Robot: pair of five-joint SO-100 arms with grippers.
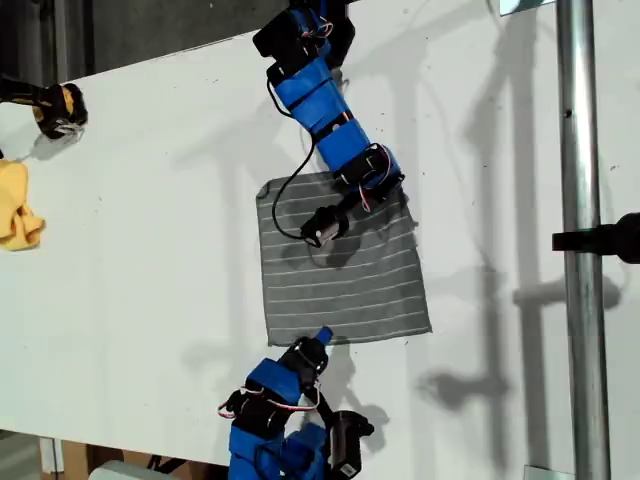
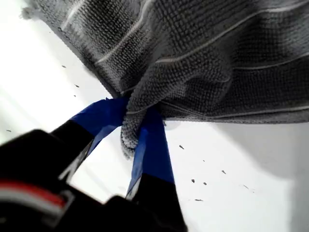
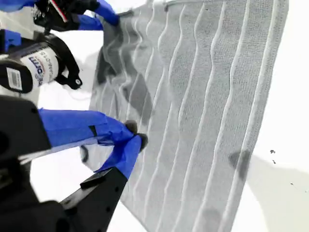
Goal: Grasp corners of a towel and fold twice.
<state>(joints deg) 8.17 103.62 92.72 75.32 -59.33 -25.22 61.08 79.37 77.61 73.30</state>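
Observation:
The grey towel [image 1: 340, 275] with thin white stripes lies spread on the white table [image 1: 150, 260]. My first gripper [image 2: 137, 121] is shut on a bunched piece of the towel's [image 2: 217, 53] edge, a short way from a corner [image 2: 29, 13], and that edge is raised off the table. The blue-taped tips of my second gripper [image 3: 136, 139] are closed together on the rippled towel [image 3: 217, 96], near one of its edges. The other arm's blue finger [image 3: 104, 13] is at the far corner. In the exterior view, one arm [image 1: 330, 110] reaches over the towel's upper right part. Another arm [image 1: 275, 400] has its blue tip at the lower edge.
A small yellow cloth [image 1: 18, 215] lies at the exterior view's left edge, with a black-and-yellow object [image 1: 55, 108] above it. A metal pole [image 1: 580, 250] with a black clamp [image 1: 610, 238] stands at the exterior view's right. A cylindrical camera [image 3: 38, 63] hangs beside the other arm.

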